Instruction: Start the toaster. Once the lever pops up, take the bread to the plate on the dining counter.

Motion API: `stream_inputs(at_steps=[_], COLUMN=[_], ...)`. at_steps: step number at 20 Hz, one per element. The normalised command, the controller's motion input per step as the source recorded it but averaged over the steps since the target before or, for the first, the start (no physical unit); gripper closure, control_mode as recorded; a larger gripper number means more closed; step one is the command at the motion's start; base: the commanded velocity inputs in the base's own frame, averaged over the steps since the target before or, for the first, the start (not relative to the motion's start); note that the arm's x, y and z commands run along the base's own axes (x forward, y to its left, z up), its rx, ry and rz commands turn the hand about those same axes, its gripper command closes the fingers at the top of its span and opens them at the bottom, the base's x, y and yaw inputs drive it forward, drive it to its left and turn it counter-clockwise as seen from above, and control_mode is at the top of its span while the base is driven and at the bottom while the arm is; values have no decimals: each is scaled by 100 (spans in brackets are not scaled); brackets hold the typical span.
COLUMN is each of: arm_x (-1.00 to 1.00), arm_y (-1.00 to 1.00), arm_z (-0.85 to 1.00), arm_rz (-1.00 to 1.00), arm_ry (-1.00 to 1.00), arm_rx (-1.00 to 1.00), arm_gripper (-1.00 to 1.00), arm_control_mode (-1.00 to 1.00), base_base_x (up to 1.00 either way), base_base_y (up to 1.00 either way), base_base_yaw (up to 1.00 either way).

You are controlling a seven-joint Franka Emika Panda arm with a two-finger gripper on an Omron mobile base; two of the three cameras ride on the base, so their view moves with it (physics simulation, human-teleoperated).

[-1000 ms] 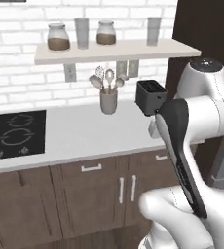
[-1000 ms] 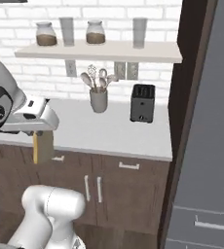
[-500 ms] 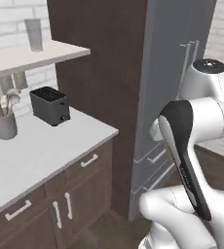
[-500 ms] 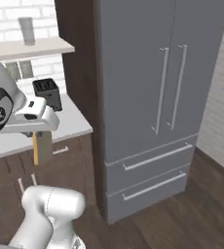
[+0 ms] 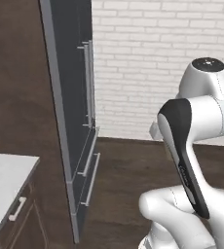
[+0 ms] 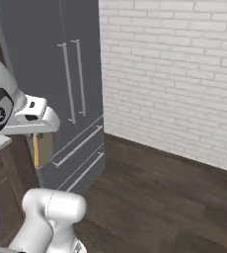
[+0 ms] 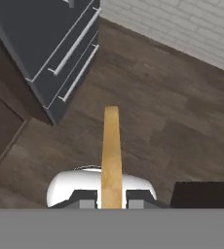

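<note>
Wide stretch of dark wood floor (image 6: pixel 155 197) open ahead and to the right, running up to a white brick wall (image 6: pixel 184 74). Tall dark grey fridge (image 6: pixel 61 74) standing at the left, its long vertical handles and two lower drawer fronts facing the open floor; near corner of the fridge close beside the arm's path in the left base view. Corner of a white worktop (image 5: pixel 7 180) over brown cabinet fronts at far left, ending just short of the fridge.

Gripper (image 7: pixel 111 200) held above the floor, jaws clamped on the bread (image 7: pixel 111 151). Slice seen edge-on in the hand view: a thin, straight, tan-yellow strip rising from between the fingertips (image 7: pixel 87 198). In the right base view, bread (image 6: pixel 42 149) hanging below the hand as a pale tan, roughly square slab, in front of the fridge's lower drawers.
</note>
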Motion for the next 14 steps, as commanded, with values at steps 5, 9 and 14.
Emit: stream_inputs(at_steps=[5,9,14], arm_x=[0,0,0], arm_y=[0,0,0], arm_z=[0,0,0], arm_rz=[0,0,0], arm_ry=[0,0,0], arm_rx=[0,0,0], arm_gripper=[100,100,100], arm_control_mode=[100,100,100], base_base_x=[2,51,98], base_base_y=[-41,-37,-30], base_base_yaw=[-79,-64,-41])
